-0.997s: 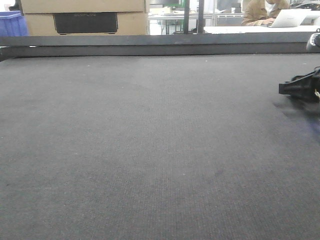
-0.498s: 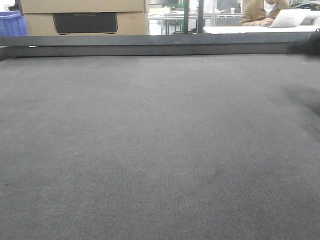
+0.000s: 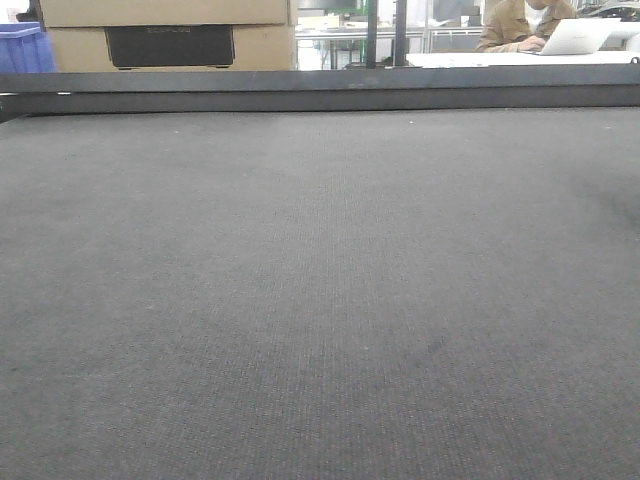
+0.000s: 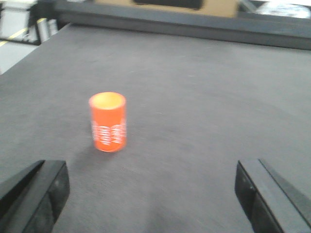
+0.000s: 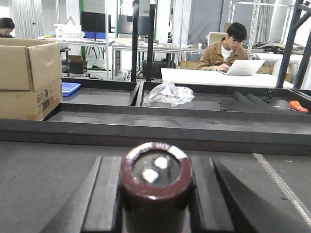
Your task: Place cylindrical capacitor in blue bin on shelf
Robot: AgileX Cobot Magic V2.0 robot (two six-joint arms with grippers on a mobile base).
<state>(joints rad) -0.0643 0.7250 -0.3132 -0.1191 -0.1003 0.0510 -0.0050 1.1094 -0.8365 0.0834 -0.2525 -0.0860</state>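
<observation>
The cylindrical capacitor (image 5: 156, 167) is a dark brown cylinder with two pale terminals on its top. It stands upright between the two black fingers (image 5: 108, 194) of my right gripper (image 5: 155, 199), which is shut on it above the grey mat. My left gripper (image 4: 150, 194) is open wide, low over the mat, with nothing between its fingers (image 4: 46, 191). An orange cylinder (image 4: 108, 121) with white print stands upright on the mat a little ahead and left of its middle. The blue bin is in view beyond the mat's far edge. Neither gripper shows in the front view.
A raised dark rail (image 3: 320, 88) borders the mat's far edge. Behind it are cardboard boxes (image 3: 170, 35) and a blue crate (image 3: 22, 48). Beyond the rail are trays with a plastic bag (image 5: 169, 93), a cardboard box (image 5: 29, 77) and a person at a laptop (image 5: 226, 48).
In the front view, the black gripper at the right edge earlier has left the frame. Only the bare mat remains there.
</observation>
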